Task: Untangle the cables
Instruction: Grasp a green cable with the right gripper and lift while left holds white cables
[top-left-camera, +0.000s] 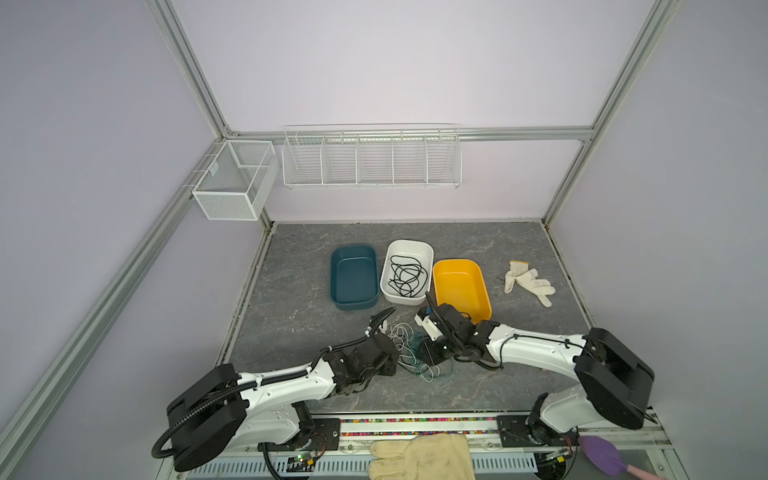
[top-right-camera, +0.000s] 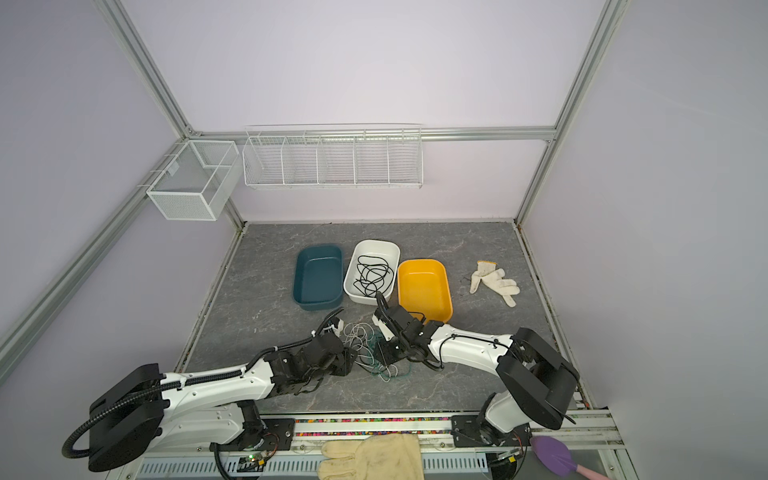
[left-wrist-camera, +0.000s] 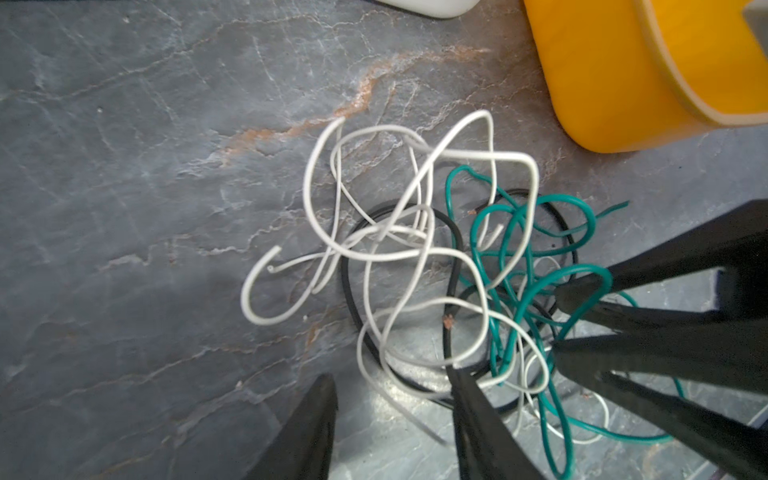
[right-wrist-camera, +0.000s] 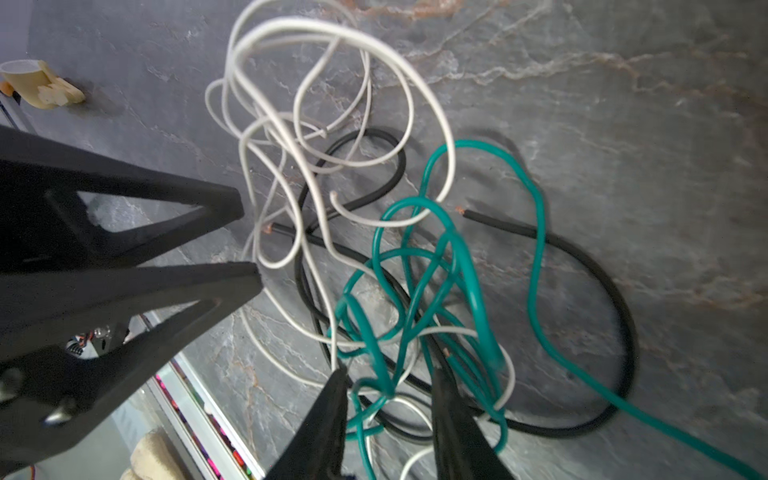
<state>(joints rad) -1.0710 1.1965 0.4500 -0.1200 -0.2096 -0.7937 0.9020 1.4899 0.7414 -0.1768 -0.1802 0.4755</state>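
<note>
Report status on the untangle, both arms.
Left gripper open. Right gripper open, fingers astride teal loops. Thin white, black and teal cables tangled on grey marbled table. Nothing blocking.

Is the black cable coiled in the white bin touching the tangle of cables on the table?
Apart. Both top views show the black cable lying wholly inside the white bin, with bare table between that bin and the tangle.

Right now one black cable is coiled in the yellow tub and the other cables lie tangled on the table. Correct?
No: the coiled black cable lies in the white tub, not the yellow tub, which looks empty. Both top views show it. The other cables do lie tangled on the table.
</note>
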